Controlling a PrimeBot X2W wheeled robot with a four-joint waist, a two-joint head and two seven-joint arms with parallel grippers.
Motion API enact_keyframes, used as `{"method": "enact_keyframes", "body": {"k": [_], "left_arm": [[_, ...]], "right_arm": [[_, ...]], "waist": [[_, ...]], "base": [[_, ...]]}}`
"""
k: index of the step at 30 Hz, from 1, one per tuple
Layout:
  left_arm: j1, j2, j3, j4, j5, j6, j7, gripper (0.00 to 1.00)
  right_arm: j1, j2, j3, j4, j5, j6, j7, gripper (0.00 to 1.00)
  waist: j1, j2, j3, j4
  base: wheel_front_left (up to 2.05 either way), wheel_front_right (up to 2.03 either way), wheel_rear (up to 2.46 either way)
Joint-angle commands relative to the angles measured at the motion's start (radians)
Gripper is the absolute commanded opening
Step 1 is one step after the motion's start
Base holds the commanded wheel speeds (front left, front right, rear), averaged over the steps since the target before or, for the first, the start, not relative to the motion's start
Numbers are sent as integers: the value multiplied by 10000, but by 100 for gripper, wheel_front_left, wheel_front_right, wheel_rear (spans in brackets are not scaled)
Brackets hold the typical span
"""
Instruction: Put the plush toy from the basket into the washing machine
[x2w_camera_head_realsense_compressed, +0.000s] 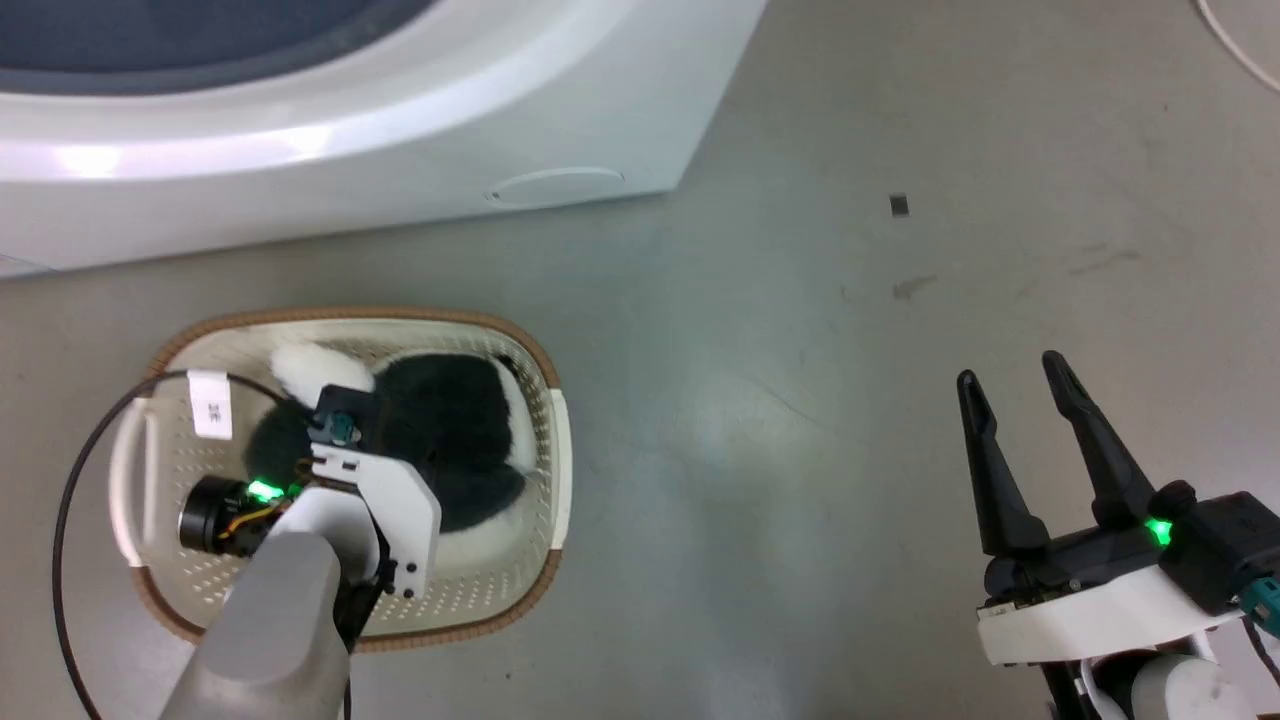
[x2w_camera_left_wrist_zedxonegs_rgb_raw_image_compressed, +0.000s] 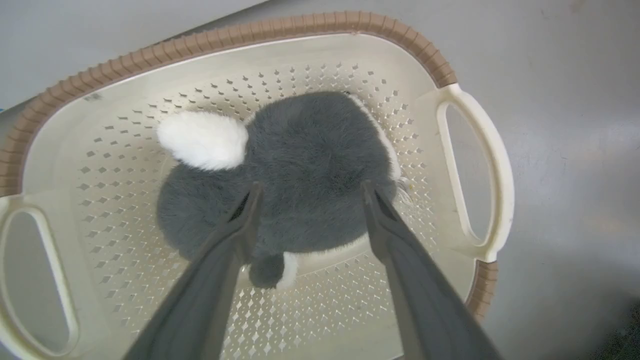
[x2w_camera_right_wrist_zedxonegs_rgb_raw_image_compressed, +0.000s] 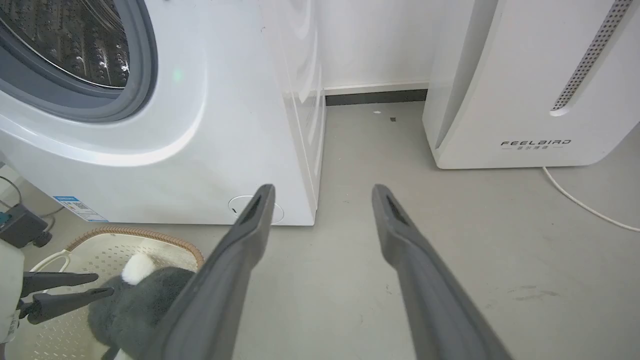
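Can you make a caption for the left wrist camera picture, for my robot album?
The left gripper, fingers spread wide, hovers over the fluffy plush toy in the basket.

L claw (x2w_camera_left_wrist_zedxonegs_rgb_raw_image_compressed: 311, 186) pointing down w/ fingers spread, R claw (x2w_camera_head_realsense_compressed: 1008, 370) spread too, pointing fwd

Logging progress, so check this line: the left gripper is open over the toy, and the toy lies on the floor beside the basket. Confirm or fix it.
One point is wrong. The toy is not beside the basket; it lies inside it, as the left wrist view shows. The rest holds: the left gripper is open over the toy.
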Motion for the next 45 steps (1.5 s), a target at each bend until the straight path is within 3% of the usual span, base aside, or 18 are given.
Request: {"method": "enact_keyframes", "body": {"k": [1,23,31,32,33,40,45], "left_arm": [[-290,90,-101,224,-105,-57,54,100],[-2968,1471,-1818,2449,-1059,-294,995,100],[-3690,1716,-2286,3425,-1328,-376,1359,100],[-3756,1719,-2329,3535,-1405,-387,1390,10],[-3821,1729,-2365,3629,-1496,-397,1374,0],[-4206,1936,-2571,4366,-1980,-468,1033,0],[-3908,1651,-2579,4393,-2145,-469,404,0]], "right_arm": [[-191,-2,31,-75,135,-6,-85,100],[-606,-2,508,-255,1079,-8,-563,100],[-735,-2,606,-313,1334,-9,-731,100],[-768,-2,619,-312,1365,-9,-751,100],[-807,-2,631,-307,1398,-9,-772,100],[-1107,-2,697,-301,1553,-9,-917,100],[-1118,-2,518,-183,1396,-9,-920,100]], "waist": [[-1,-1,302,-168],[-1,-1,3039,-1092],[-1,-1,3752,-1306],[-1,-1,3828,-1336],[-1,-1,3900,-1367],[-1,-1,4145,-1592],[-1,-1,3447,-1421]], "base": [[0,0,0],[0,0,0],[0,0,0],[0,0,0],[0,0,0],[0,0,0],[0,0,0]]}}
